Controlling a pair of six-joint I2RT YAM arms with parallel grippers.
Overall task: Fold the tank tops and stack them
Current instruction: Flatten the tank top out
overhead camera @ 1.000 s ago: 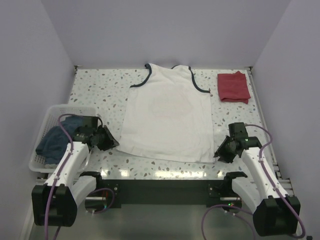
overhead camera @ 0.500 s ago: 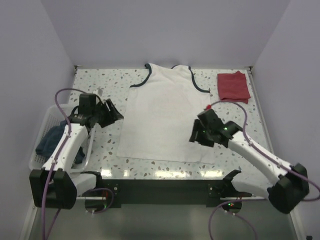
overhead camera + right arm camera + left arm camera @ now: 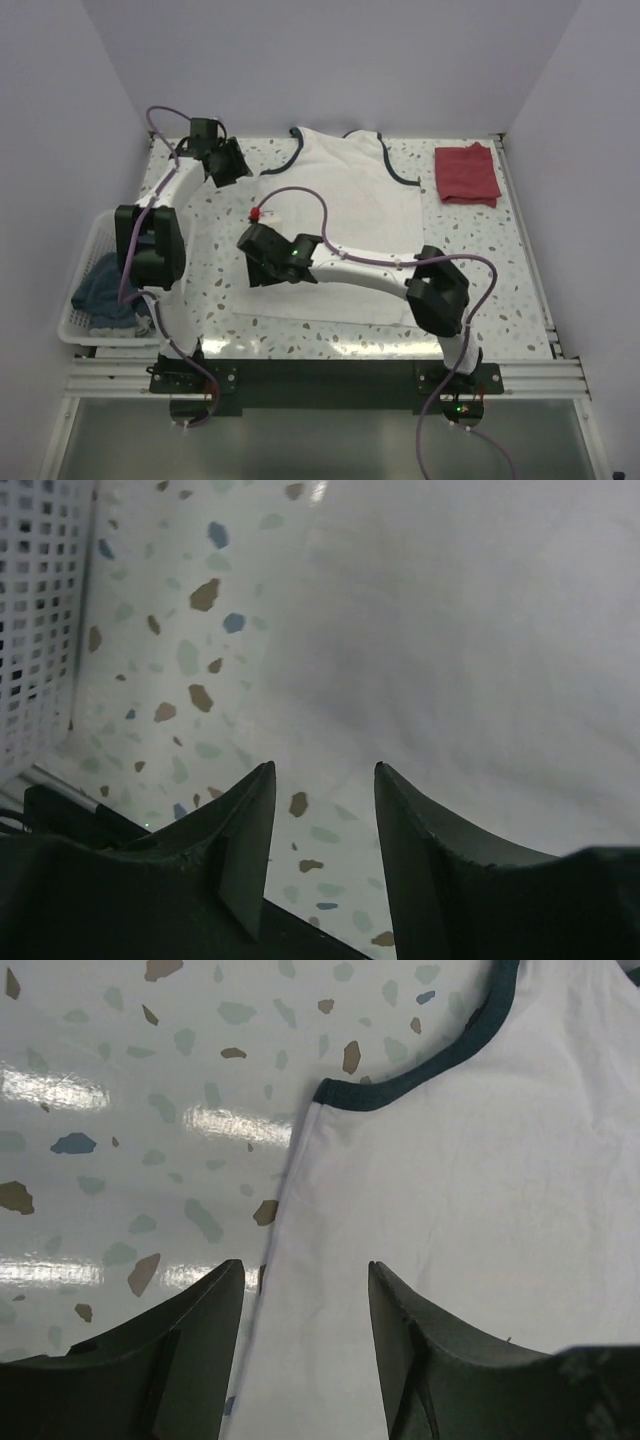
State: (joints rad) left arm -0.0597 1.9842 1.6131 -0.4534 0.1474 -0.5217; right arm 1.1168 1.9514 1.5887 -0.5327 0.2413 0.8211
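White sleeveless cloth tank top with navy neck and armhole trim (image 3: pixel 340 210) lies flat, spread out at the middle of the speckled terrazzo table (image 3: pixel 190 230), neck toward 12 o'clock, hem toward 6 o'clock. Plain dark red tank top (image 3: pixel 467 173) sits as a small folded square at about 2 o'clock, well apart from the white one, near the far right corner. Left gripper (image 3: pixel 232 163) is out at roughly 10 o'clock from the white top's centre, beside its left armhole. In the left wrist view its dark fingers (image 3: pixel 195 1350) are spread with a clear gap, nothing pinched, straddling the top's left side seam just below the navy armhole trim (image 3: pixel 430 1070). Whether the tips touch the cloth, cannot tell. Right gripper (image 3: pixel 252 262) reaches across the white top to about 8 o'clock, over its left edge toward the hem. Its fingers (image 3: pixel 245 840) are also apart, holding nothing, with the cloth edge and bare table showing in the gap. White perforated plastic basket (image 3: pixel 78 262) sits at the table's 8 o'clock edge with a blue crumpled cloth (image 3: pixel 100 285) inside.
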